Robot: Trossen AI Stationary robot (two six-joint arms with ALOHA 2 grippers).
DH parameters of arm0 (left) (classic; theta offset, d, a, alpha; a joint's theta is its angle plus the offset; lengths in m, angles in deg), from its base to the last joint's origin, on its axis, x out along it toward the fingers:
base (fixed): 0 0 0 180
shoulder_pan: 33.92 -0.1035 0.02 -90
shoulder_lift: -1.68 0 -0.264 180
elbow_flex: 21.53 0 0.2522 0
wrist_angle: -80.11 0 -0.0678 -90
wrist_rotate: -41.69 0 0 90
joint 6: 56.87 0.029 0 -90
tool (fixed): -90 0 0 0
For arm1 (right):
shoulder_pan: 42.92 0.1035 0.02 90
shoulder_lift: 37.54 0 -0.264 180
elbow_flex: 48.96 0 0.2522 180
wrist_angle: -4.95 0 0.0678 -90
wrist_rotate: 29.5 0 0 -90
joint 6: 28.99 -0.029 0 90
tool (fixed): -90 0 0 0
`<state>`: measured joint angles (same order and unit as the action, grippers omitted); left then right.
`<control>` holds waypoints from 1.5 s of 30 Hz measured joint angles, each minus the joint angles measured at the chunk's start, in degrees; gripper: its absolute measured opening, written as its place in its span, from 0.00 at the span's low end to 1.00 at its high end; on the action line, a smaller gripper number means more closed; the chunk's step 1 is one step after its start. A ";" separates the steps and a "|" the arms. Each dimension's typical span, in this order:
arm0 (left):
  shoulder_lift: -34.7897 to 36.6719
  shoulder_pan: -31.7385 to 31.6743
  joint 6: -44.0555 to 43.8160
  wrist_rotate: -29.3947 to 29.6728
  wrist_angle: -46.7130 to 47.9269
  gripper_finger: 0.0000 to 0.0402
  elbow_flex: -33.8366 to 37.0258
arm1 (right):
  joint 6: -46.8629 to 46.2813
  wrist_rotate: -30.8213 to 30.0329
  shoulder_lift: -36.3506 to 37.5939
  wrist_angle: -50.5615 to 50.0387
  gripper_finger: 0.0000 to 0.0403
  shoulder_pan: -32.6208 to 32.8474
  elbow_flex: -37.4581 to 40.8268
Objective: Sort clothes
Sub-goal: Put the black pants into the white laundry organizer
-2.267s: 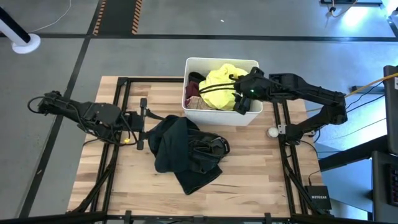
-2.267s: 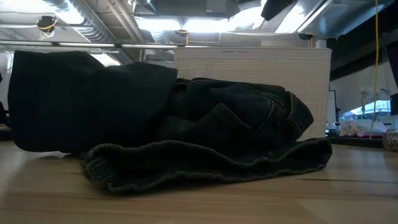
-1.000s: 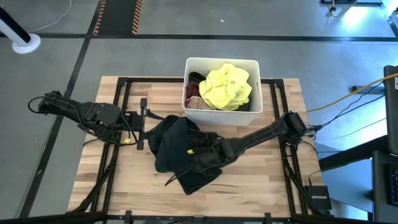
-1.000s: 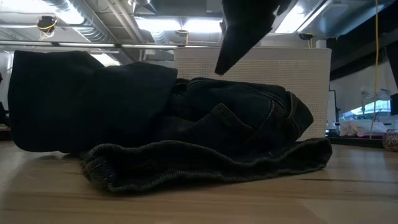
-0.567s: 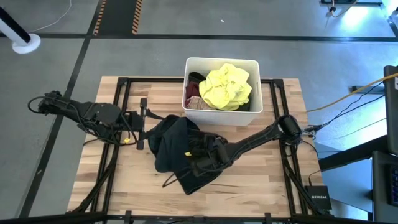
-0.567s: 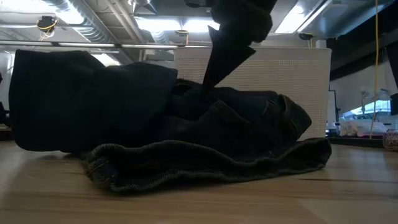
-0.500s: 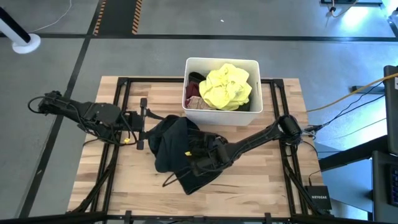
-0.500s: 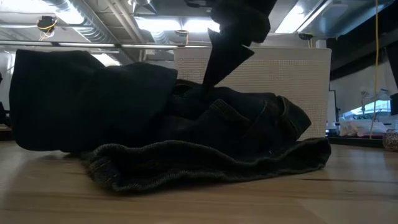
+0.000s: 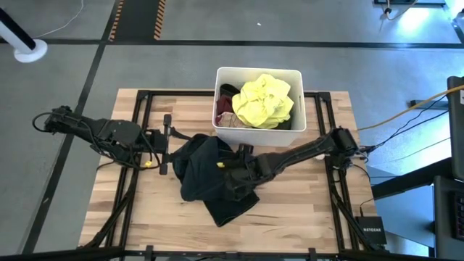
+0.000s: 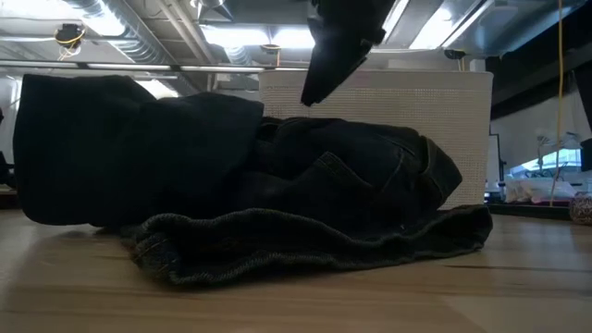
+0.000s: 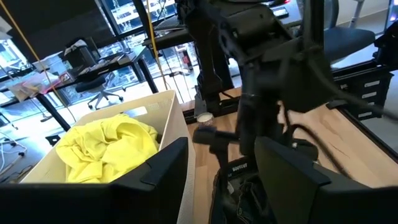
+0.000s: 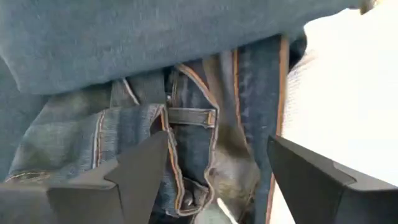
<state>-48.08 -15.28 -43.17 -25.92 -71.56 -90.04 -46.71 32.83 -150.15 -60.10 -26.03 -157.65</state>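
Observation:
A heap of dark clothes (image 9: pixel 210 181) lies on the middle of the wooden table: a black piece on its left and a dark garment with seams and a belt loop (image 12: pixel 189 117) on its right. It fills the low view (image 10: pixel 277 203). My right gripper (image 9: pixel 230 176) hangs open just above the heap (image 10: pixel 333 46), its fingers on either side of the waistband (image 12: pixel 217 180), touching nothing. My left gripper (image 9: pixel 167 138) waits open at the heap's left (image 11: pixel 227 186). A neon yellow garment (image 9: pixel 264 100) lies on top in the white bin (image 9: pixel 297 125), with maroon cloth (image 9: pixel 225 107) beside it.
The bin stands at the table's far middle, just beyond the heap. Black frame rails (image 9: pixel 141 145) run along both sides of the table. A small white round thing (image 9: pixel 317 153) lies by the right rail. Bare wood (image 9: pixel 290 210) shows near the front edge.
My right gripper came from the bin down onto the heap and pressed into the dark garment. It has now gone up and a little toward the far edge, clear of the cloth. The dented cloth has sprung back up. The heap stays in place.

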 joint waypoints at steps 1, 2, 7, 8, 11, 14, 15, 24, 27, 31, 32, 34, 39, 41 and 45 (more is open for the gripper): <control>0.00 0.00 -0.06 0.00 0.02 0.45 0.00 | 0.02 1.56 0.00 -0.13 0.73 -0.67 0.00; 0.00 -0.01 -0.09 0.00 0.02 0.45 0.00 | 0.04 3.52 -0.02 -0.08 0.73 -1.33 0.09; -0.02 0.00 -0.87 0.00 0.93 0.45 0.00 | 0.22 14.51 0.00 6.75 0.73 -3.85 4.36; -0.02 -0.01 -1.02 0.00 1.26 0.45 0.00 | 0.21 16.52 -0.03 8.30 0.73 -4.05 5.52; -0.02 -0.01 -1.06 0.00 1.64 0.45 0.00 | 0.23 19.96 0.00 13.40 0.73 -4.30 8.82; -0.02 0.01 -1.27 -0.02 1.61 0.45 0.00 | -0.36 22.62 0.00 16.24 0.73 -4.60 11.77; -0.02 0.00 -1.27 0.00 1.59 0.45 0.00 | -0.63 24.37 0.00 17.51 0.73 -4.60 12.47; -0.02 0.00 -1.30 0.00 1.48 0.45 0.00 | 0.43 31.40 0.00 24.08 0.73 -3.66 13.09; -0.02 0.00 -1.23 -0.01 1.46 0.45 0.00 | 2.70 29.58 -0.02 24.11 0.73 -3.80 13.09; -0.02 -0.01 -1.27 -0.02 1.39 0.45 0.00 | 4.97 22.74 -0.04 24.87 0.73 -4.46 13.09; -0.02 -0.01 -1.27 -0.02 1.28 0.45 0.00 | 5.34 20.70 -0.04 24.81 0.73 -4.77 13.09; -0.02 -0.01 -1.29 -0.02 1.03 0.45 0.00 | 5.97 18.64 -0.25 24.80 0.73 -5.44 13.09; -0.02 -0.01 -1.30 -0.04 0.98 0.45 0.00 | 6.15 24.69 -3.00 27.25 0.73 -7.01 13.07; -0.04 0.01 -1.30 -0.02 1.05 0.45 0.00 | 6.19 28.15 -4.61 28.63 0.73 -7.05 13.04; -0.03 0.00 -1.30 -0.06 1.04 0.45 0.00 | 6.98 29.29 -6.85 30.56 0.73 -6.91 12.87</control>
<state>-48.11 -15.28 -44.47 -25.97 -70.52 -90.04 -39.73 62.12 -157.00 -29.53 -32.95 -144.78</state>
